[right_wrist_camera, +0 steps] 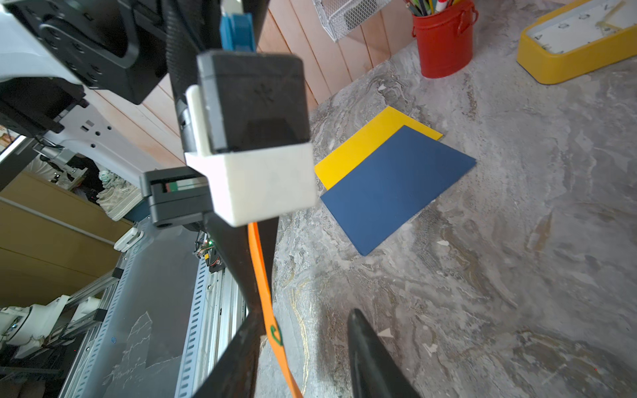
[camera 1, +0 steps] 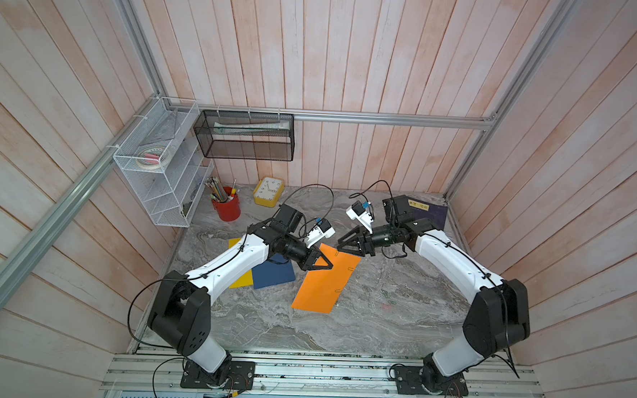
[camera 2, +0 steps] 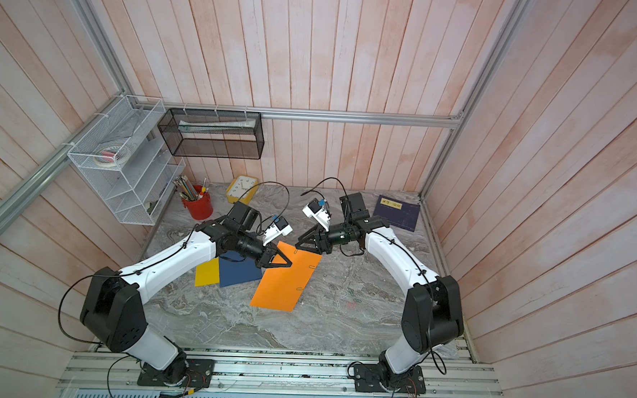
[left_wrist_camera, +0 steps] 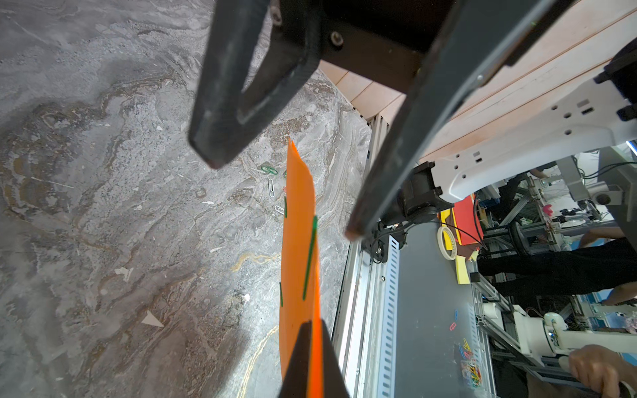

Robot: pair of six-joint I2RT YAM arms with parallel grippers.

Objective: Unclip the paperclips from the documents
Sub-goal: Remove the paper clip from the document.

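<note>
Okay, the left claw [camera 1: 327, 266] is clamped tight on one corner of the orange sheet [camera 1: 323, 286]. In the left wrist view its fingers [left_wrist_camera: 296, 372] are cut off by the frame edge and the sheet shows nearly edge-on. The right claw [camera 1: 340, 246] is partly open. Its jaws straddle the sheet's edge with a green paperclip [right_wrist_camera: 275, 336] between them, and I cannot tell if either jaw touches it. The base of its fingers is cut off in the right wrist view.

The orange sheet sits mid-tabletop, well apart from the red pencil cup [camera 1: 227, 204]. The blue sheet [camera 1: 273, 274] lies nearer the cup and overlaps the yellow sheet [camera 1: 241, 278], which is mostly hidden by it and the left arm. More clips sit along the orange sheet's long edge, too small in both top views to tell their colour. Loose paperclips [camera 2: 350, 292] lie farther from the cup, past the orange sheet. One reddish clip is half hidden behind the sheet in the left wrist view.

The tabletop [camera 1: 265, 324] is grey and marbled, with pale flecks. A yellow clock [camera 1: 268, 191] stands just beside the cup. A navy booklet [camera 2: 396, 211] lies well apart from the cup at the back, partly covered by the right arm in a top view. A white wire rack [camera 1: 161, 161] and a black mesh basket [camera 1: 245, 136] hang above the cup. Their contents are hard to make out. The plank walls [camera 1: 354, 59] are pinkish, with an aluminium frame [camera 1: 388, 118].
</note>
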